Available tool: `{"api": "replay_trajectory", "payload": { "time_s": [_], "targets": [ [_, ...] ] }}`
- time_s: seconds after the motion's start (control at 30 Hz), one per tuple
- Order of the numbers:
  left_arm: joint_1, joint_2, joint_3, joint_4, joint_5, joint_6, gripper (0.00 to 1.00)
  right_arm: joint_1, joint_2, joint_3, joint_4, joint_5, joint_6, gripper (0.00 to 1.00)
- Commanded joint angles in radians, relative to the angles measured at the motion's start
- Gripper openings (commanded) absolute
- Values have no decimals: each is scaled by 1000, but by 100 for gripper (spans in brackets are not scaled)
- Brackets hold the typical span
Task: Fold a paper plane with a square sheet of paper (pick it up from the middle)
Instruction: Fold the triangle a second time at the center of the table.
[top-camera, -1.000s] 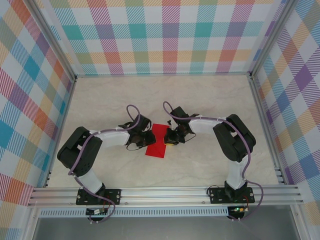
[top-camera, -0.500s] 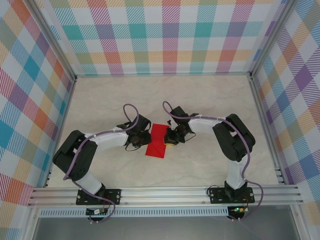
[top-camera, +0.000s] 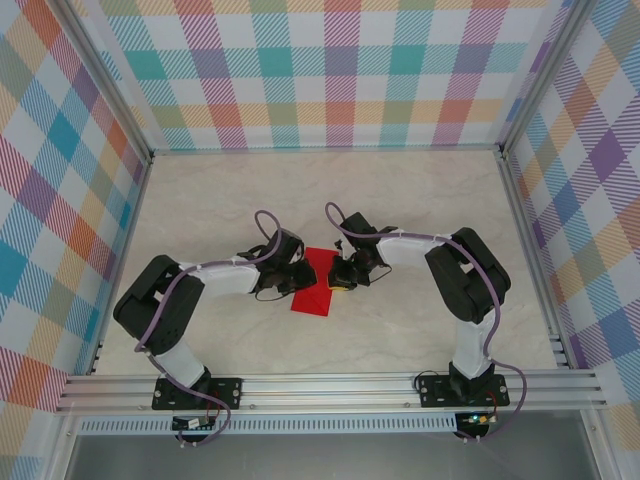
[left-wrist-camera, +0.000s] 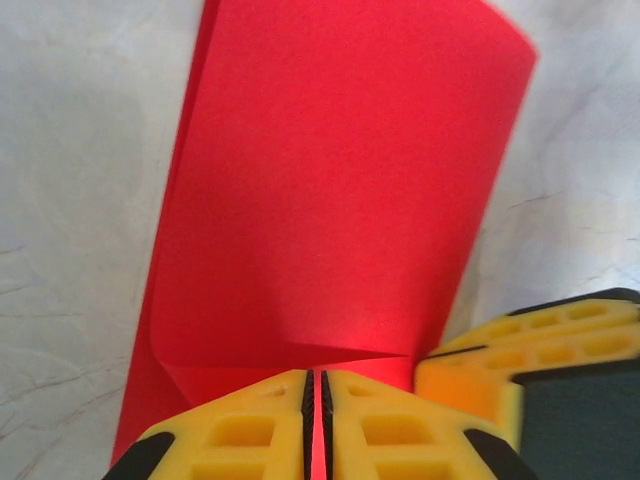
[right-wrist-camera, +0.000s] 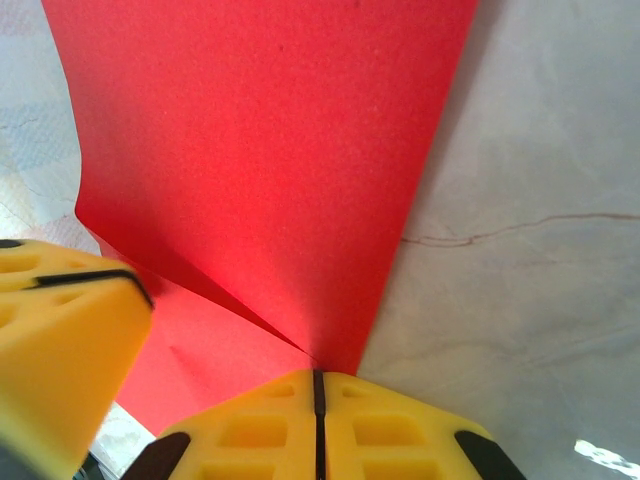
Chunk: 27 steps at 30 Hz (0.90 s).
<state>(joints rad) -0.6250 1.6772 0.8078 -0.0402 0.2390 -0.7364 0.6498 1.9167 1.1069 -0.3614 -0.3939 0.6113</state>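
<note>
The square sheet of paper (top-camera: 314, 288) is bright red and lies mid-table between both arms, folded into a narrow rectangle. My left gripper (top-camera: 297, 276) is shut on its left side. In the left wrist view a thin red strip runs between the pads (left-wrist-camera: 316, 420) and the sheet (left-wrist-camera: 330, 180) curves away ahead. My right gripper (top-camera: 340, 276) is shut on the opposite edge. In the right wrist view a crease in the paper (right-wrist-camera: 270, 150) runs into the closed jaws (right-wrist-camera: 318, 385). The two grippers nearly touch. A paper plane is out of view.
The pale marble tabletop (top-camera: 400, 200) extends behind and to both sides. Checked walls and aluminium posts (top-camera: 520, 200) enclose it. The other gripper's yellow finger shows at the edge of each wrist view (left-wrist-camera: 520, 360) (right-wrist-camera: 60, 340).
The left arm's elbow swung out to the left and came back. Its gripper stayed at the paper's left edge and closed slightly. The right arm and the paper held still.
</note>
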Motion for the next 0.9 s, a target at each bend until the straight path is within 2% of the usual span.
{"api": "replay_trajectory", "payload": {
  "time_s": [0.0, 0.23, 0.43, 0.67, 0.87],
  "targets": [
    [7, 25, -14, -29, -23, -5, 12, 9, 88, -25, -34, 124, -22, 8],
    [6, 34, -51, -72, -78, -16, 12, 8, 23, -2, -20, 90, -23, 8],
    [5, 24, -86, -79, -83, -31, 10, 36, -161, -77, 68, 8, -30, 13],
    [6, 21, -101, -69, -75, -30, 10, 122, -279, -195, 120, 45, 60, 14],
    [6, 24, -102, -64, -75, -32, 10, 213, -236, -159, 125, 120, 110, 12]
  ]
}}
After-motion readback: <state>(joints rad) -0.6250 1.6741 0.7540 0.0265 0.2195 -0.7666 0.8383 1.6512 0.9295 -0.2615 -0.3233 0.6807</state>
